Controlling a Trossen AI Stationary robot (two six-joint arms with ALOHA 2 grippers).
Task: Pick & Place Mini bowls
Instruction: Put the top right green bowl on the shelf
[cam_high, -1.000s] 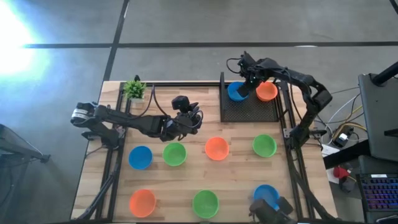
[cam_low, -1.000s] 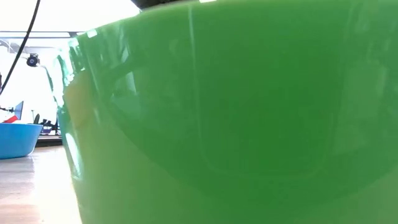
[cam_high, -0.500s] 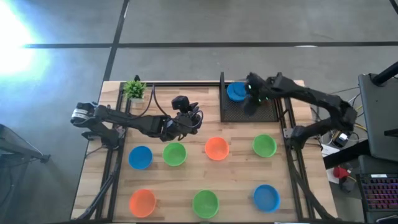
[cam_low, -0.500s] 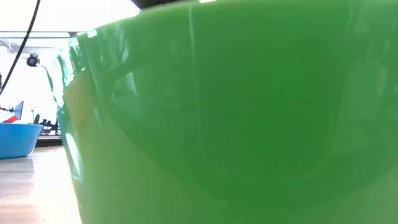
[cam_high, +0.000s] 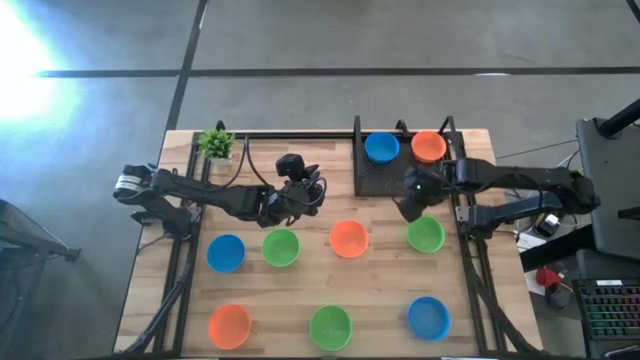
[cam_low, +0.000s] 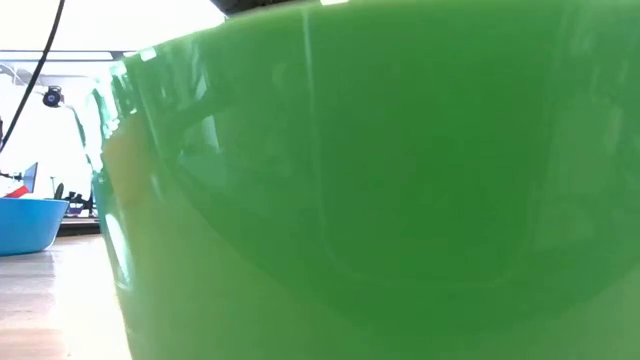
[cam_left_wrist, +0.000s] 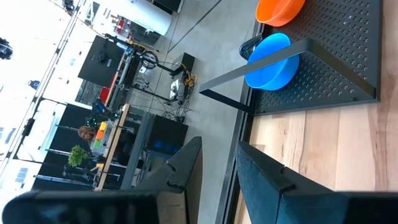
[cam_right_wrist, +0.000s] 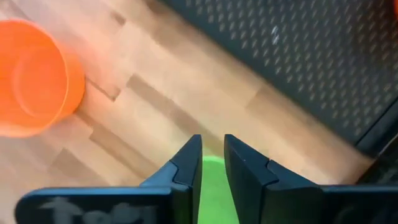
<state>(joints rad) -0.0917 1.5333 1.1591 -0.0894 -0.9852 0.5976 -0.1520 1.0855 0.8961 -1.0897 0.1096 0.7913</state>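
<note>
Left hand (cam_high: 312, 196): fingers apart, empty, resting mid-tabletop (cam_high: 385, 280) above one green bowl (cam_high: 281, 247).
Loose bowls: blue (cam_high: 226, 253), green, orange (cam_high: 229, 323), green (cam_high: 330, 326), orange (cam_high: 348, 238), green, blue (cam_high: 428, 316).
Black tray (cam_high: 385, 178): blue bowl (cam_high: 381, 147), orange bowl (cam_high: 429, 146).
Right hand (cam_high: 410, 208): narrow gap, empty, beside rightmost green bowl (cam_high: 426, 235).

My right claw (cam_right_wrist: 211, 158) hung over the wooden worktop (cam_right_wrist: 186, 106), fingers slightly apart above a green bowl (cam_right_wrist: 213, 186); orange bowl (cam_right_wrist: 34, 78) nearby, perforated tray (cam_right_wrist: 298, 56) beyond.
</note>
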